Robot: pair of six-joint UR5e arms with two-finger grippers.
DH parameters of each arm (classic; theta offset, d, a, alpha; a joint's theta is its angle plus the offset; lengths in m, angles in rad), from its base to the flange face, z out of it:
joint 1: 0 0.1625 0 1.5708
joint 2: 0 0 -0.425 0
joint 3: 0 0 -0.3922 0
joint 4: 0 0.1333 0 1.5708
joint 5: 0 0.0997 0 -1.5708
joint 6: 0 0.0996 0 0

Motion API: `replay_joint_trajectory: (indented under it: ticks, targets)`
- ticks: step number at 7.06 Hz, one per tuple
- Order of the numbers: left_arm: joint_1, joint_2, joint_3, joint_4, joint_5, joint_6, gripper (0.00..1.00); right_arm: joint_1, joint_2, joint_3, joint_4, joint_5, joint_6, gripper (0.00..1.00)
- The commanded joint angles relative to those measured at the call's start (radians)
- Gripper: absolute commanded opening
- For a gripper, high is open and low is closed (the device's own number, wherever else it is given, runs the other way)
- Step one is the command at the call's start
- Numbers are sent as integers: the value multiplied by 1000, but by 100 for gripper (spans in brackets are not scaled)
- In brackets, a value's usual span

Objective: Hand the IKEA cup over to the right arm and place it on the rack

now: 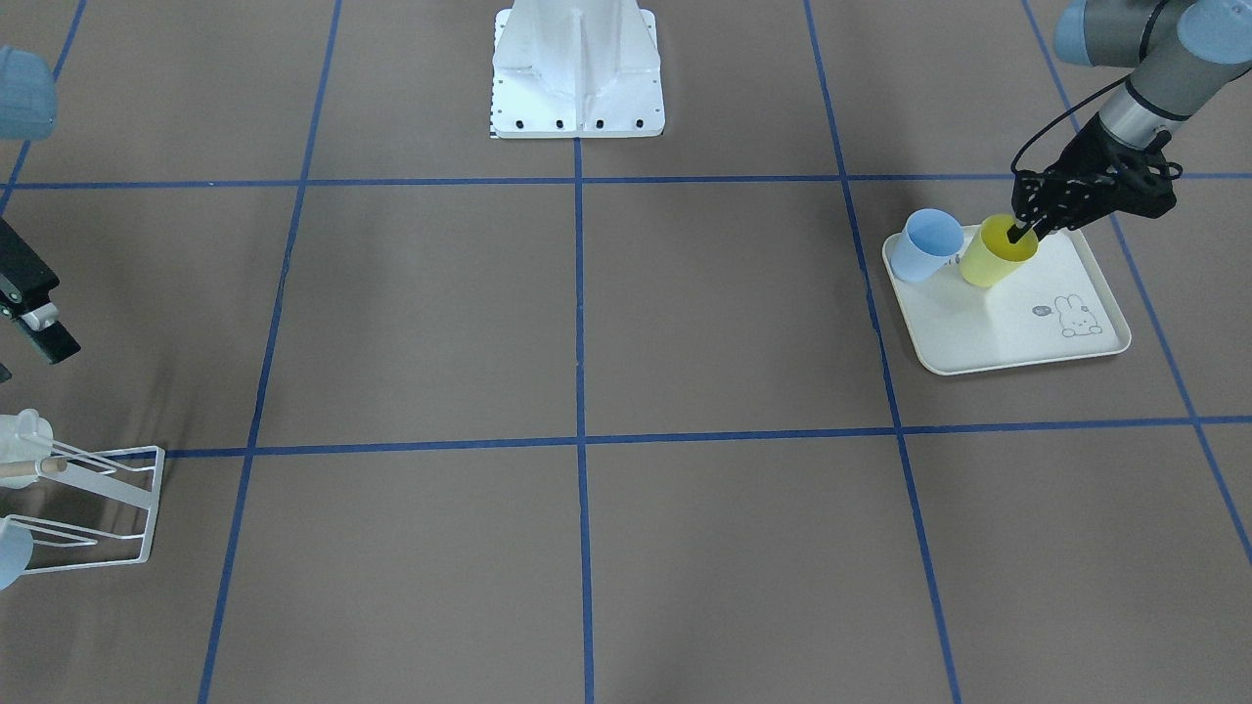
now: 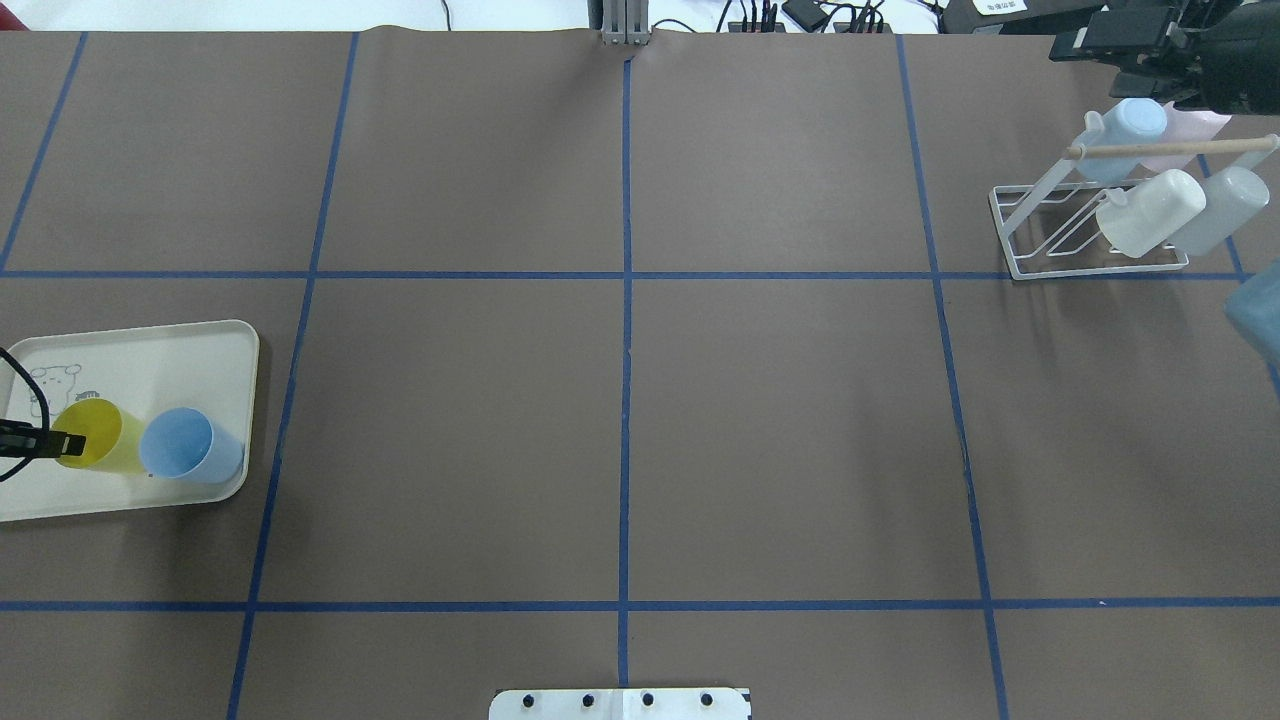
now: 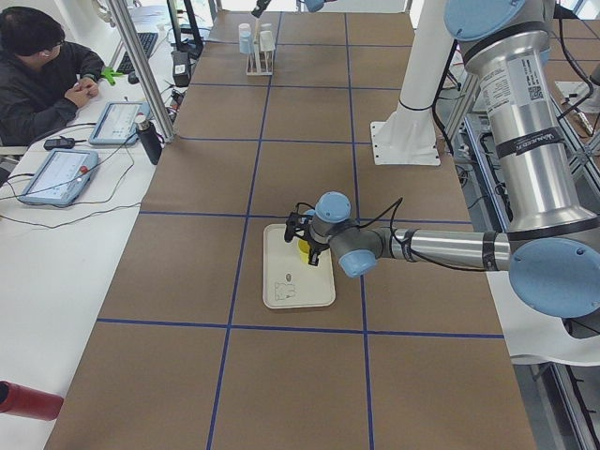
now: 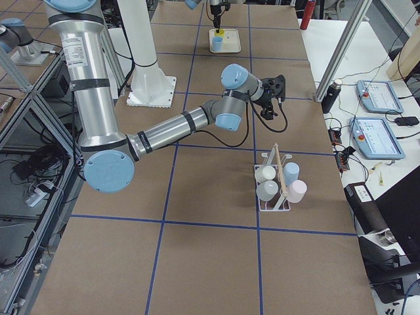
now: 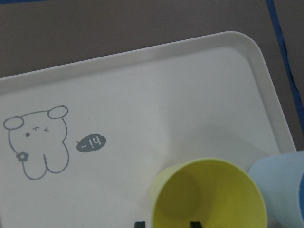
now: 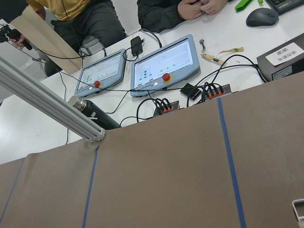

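White wire rack (image 1: 152, 504), front-facing view: well apart from rabbit-print tray (image 1: 1017, 332). Yellow IKEA cup (image 1: 996, 256): upright on tray, touching blue cup (image 1: 927, 246). Left gripper (image 1: 1020, 235): one finger inside yellow cup.
Overhead: four racked cups (image 2: 1150, 215); right gripper (image 2: 1150, 55) far from tray, state indeterminable.
Left wrist: jaws astride cup wall, unclenched.
Judged: pick-up beginning; lift, transfer, racking outstanding.
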Motion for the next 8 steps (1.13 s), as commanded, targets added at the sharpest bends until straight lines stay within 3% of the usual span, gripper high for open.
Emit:
replay_joint_trajectory:
  ticks: [1,2,4,5,8]
  targets:
    - [-6,1,2,1,0,-2,0,-1,0,1,1,6,8,100]
    - [-17,8,-7,2,-2,-5,0,-1,0,1,1,6,8,100]
    - [-179,-4,-22,60,-2,-5,0,-1,1,1,1,6,8,100]
    - [-225,-59,-25,76,0,-31,0,-4,1,1,10,6,8,100]
    - [-230,-270,-25,67,55,-481,0,-24,3,-5,67,3,81,100]
